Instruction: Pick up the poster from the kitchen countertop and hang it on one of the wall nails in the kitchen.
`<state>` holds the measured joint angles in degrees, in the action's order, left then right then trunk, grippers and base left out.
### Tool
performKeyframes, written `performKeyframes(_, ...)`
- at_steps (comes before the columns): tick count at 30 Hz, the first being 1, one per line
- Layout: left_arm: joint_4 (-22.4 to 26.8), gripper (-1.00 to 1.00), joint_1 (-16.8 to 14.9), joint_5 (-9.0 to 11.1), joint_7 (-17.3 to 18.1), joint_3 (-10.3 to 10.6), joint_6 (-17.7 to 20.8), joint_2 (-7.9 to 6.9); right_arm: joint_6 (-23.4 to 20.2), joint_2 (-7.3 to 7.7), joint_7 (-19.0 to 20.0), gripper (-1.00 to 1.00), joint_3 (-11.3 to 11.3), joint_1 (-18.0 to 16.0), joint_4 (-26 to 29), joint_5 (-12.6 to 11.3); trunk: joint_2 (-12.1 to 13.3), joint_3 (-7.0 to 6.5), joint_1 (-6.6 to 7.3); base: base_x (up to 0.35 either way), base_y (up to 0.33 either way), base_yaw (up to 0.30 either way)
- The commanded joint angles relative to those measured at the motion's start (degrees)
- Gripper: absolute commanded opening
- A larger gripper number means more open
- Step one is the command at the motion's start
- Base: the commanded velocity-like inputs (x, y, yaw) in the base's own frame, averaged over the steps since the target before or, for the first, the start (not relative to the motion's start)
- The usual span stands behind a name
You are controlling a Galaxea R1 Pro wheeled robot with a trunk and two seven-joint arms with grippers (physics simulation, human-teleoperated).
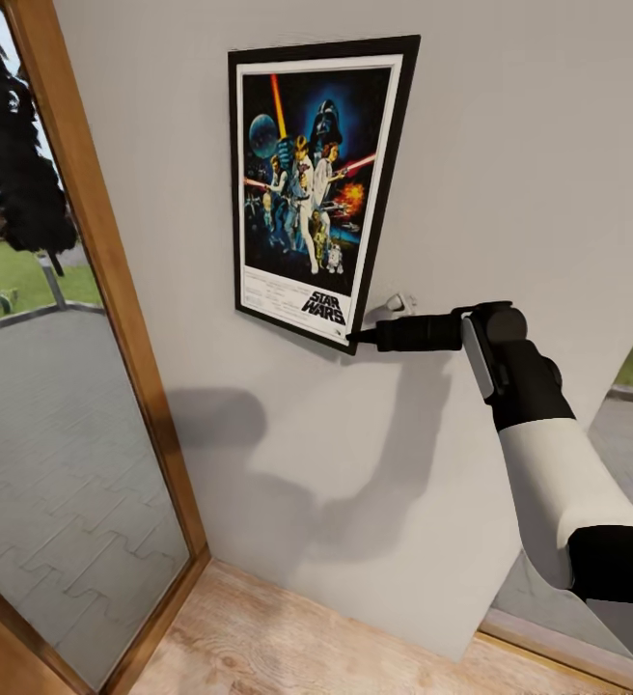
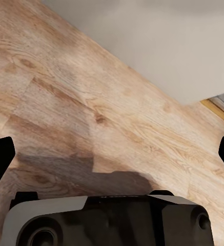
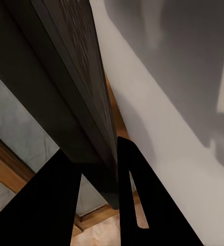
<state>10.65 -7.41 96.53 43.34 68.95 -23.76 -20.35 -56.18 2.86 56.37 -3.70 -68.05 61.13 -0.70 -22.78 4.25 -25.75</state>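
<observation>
The poster (image 1: 314, 188) is being held against the grey wall (image 1: 509, 145), tilted slightly, with its lower right corner being pinched by the right gripper (image 1: 357, 337). Seen from the head camera, the gripper is lying at about five o'clock from the poster's middle, touching the black frame at that corner. In the right wrist view the poster's dark frame edge (image 3: 86, 87) is being clamped between the two black fingers (image 3: 137, 205), which are closed onto it with only the frame's thickness between them.

The right arm (image 1: 548, 463) is being reached up from about four o'clock in the head view, its white forearm rising to a black wrist, which is bent so that the gripper is pointing toward nine o'clock, roughly level. A small pale fitting (image 1: 397, 305) is seen on the wall just above the gripper.

The left gripper (image 2: 112, 154) is being pointed down at the wooden floor (image 2: 91, 102), its fingertips spread wide with nothing between them.

One poster and two grippers are being shown. A wood-framed glass door (image 1: 95, 251) is standing at nine o'clock of the poster.
</observation>
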Motion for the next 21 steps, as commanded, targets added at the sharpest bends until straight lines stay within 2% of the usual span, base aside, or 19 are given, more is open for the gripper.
performKeyframes(1,0.1,1.00,-0.1,0.5,0.1,0.5,-0.2,-0.04,-0.4,0.04,0.1,-1.00,-0.1,-0.1,-0.2,-0.2,-0.1,0.13,-0.04,0.000,0.000,-0.007)
performKeyframes(21,0.1,1.00,-0.1,0.5,0.1,0.5,-0.2,-0.04,-0.4,0.04,0.1,-1.00,0.0,-0.1,-1.9,-0.2,-0.1,0.13,-0.04,0.000,0.000,-0.001)
